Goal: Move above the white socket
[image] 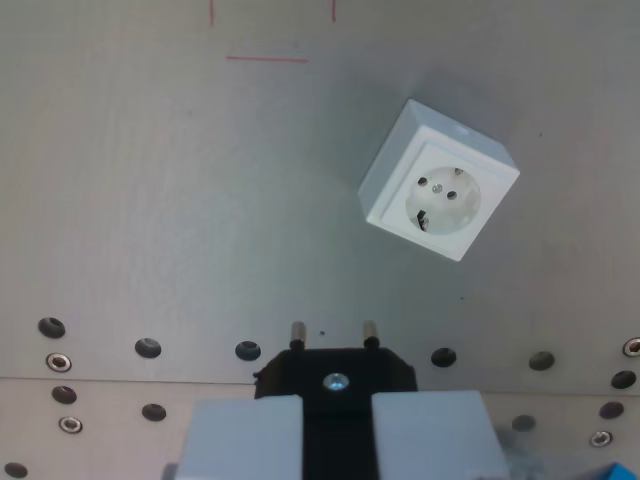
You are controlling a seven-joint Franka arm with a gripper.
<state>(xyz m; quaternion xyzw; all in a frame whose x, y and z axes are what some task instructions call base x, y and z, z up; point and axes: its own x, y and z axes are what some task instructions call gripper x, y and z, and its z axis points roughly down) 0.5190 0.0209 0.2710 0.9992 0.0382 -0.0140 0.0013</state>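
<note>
White socket (440,182) up-right of hand (336,440)

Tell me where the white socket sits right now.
In the wrist view the white socket lies upper right on the grey table, up and right of the plug held by the gripper.

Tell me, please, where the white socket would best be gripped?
Probably from above, across two opposite flat side walls of the white socket. Its housing is a square block, rotated on the table, so the gripper would need turning to match.
</note>
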